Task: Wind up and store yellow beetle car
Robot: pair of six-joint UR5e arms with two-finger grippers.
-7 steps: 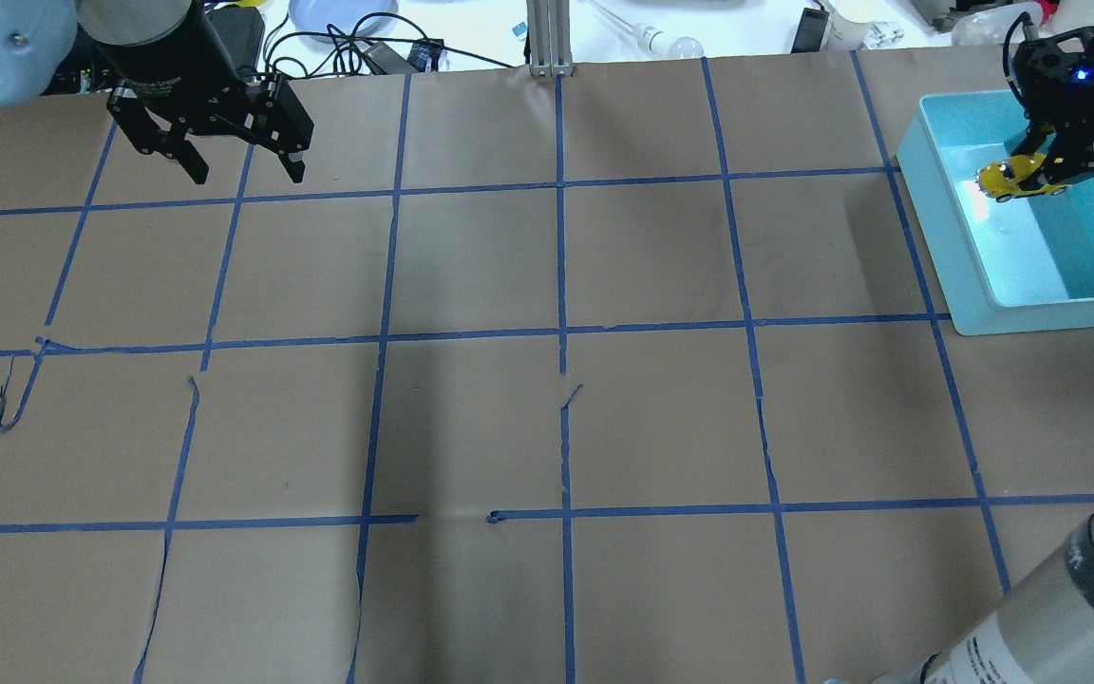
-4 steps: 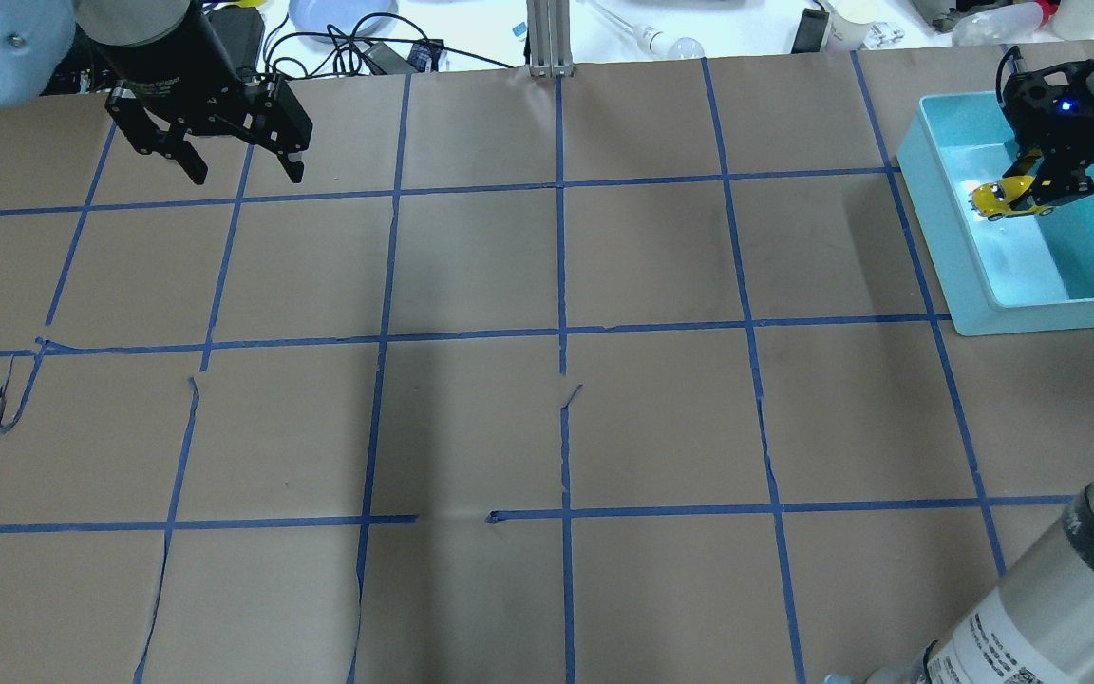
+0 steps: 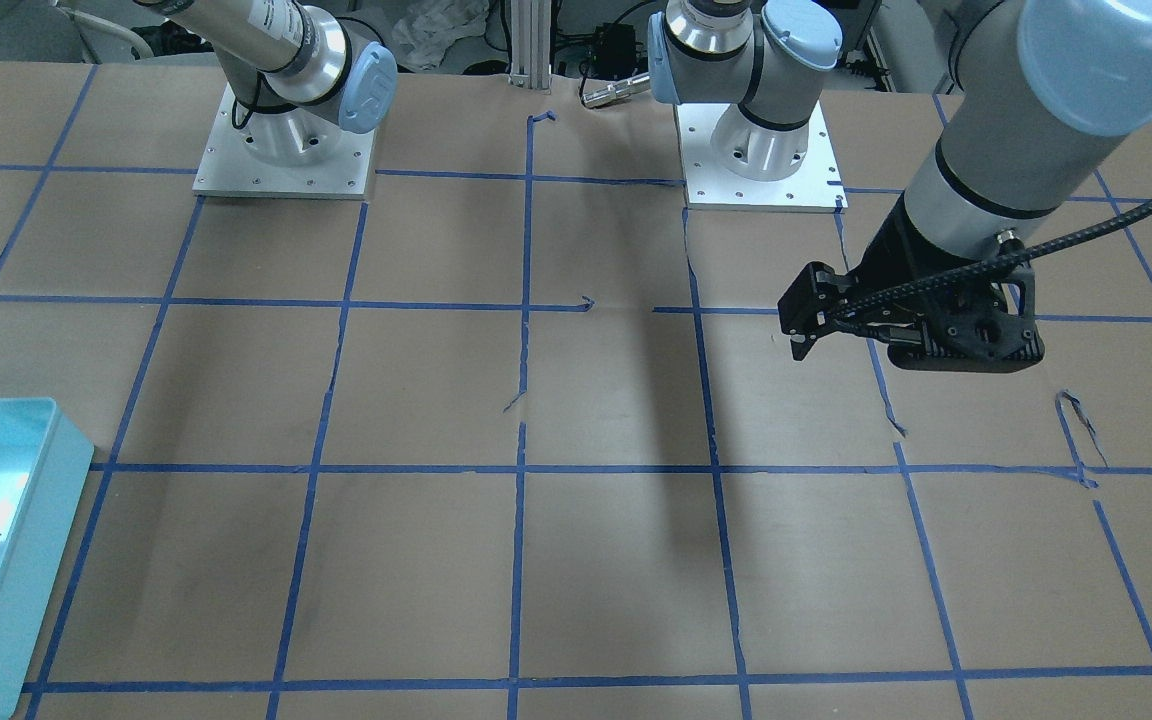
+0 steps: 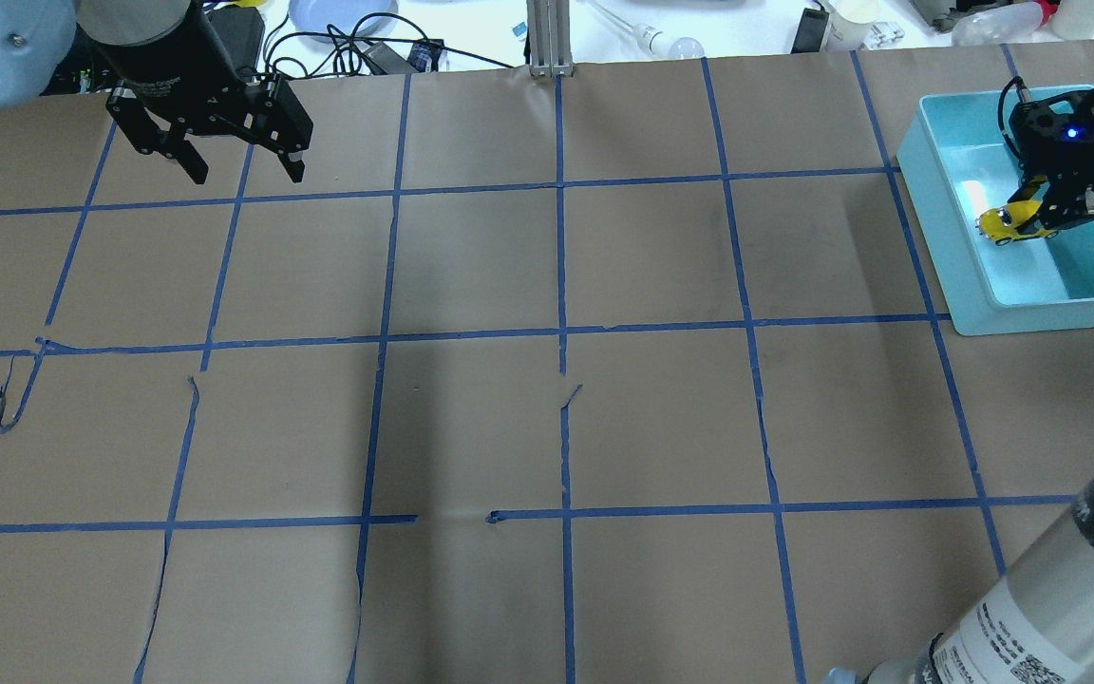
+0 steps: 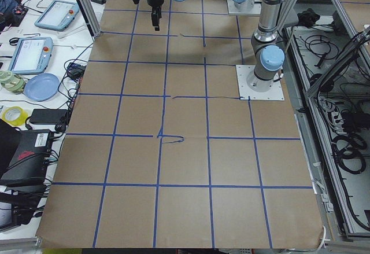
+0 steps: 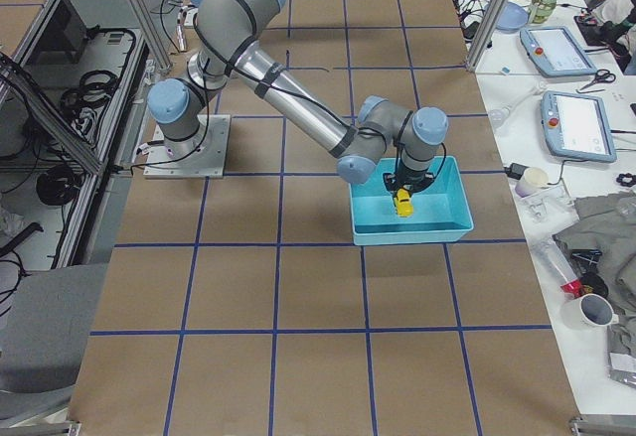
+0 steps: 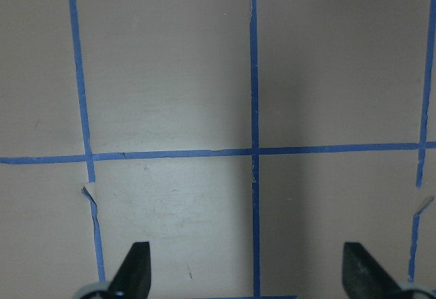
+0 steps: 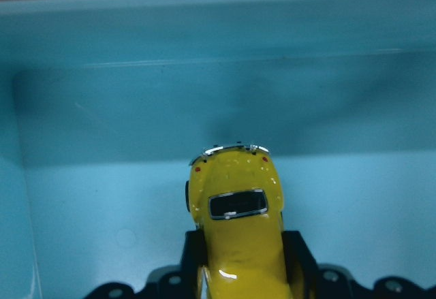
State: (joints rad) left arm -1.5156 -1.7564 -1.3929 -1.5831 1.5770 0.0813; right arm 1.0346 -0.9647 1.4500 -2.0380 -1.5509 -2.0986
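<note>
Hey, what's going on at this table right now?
The right pincer is shut on the yellow beetle car, holding it low inside the teal bin on the robot's right. The car is not yet released. The left pincer hangs open and empty over the table on the other side.

Box walls: standing all around the right gripper [image 4: 1048, 215] and yellow beetle car [image 4: 1007, 226] inside the blue box [image 4: 1041, 318].
Box floor: lying open beside the car.
</note>
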